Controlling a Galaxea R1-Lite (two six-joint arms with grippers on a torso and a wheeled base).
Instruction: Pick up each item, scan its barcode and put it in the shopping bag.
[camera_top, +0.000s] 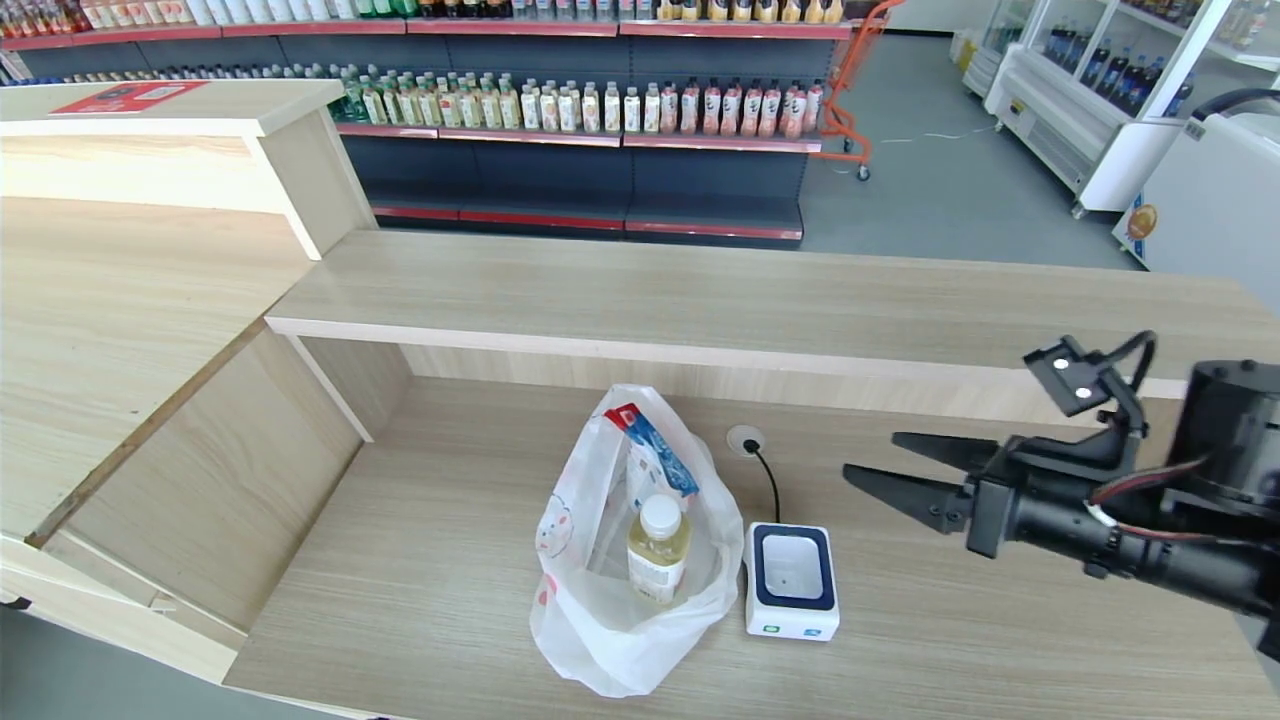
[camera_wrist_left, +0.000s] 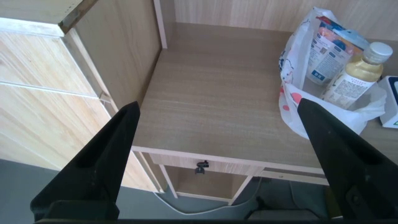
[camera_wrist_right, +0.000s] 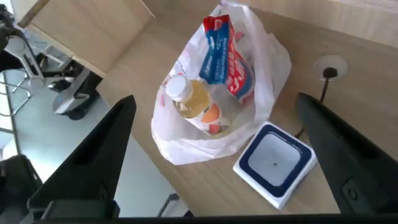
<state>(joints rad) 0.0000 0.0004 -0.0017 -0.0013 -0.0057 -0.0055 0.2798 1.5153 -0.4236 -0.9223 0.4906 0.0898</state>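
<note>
Checkout counter (camera_top: 1000, 620) with the shopping bag (camera_top: 600, 610) standing open on its lower surface, just beside the scanner (camera_top: 791, 580) and apparently touching it. This placement presumably keeps the path from scan window to bag short. A bottle (camera_top: 658, 550) is held upright inside the bag, and a snack packet (camera_top: 655, 455) is propped behind it against the bag's wall. With both items bagged, the task is judged near its end. The right gripper (camera_top: 870, 455) is held level above the counter beside the scanner, its jaws apart and empty. The left gripper (camera_wrist_left: 217, 106) is held over the counter's front edge, jaws likewise spread on nothing. The lower parts of bottle and packet are veiled by the bag's film. No barcode can be made out, and the scanner's cable (camera_top: 770, 480) is lost in a counter grommet.
</note>
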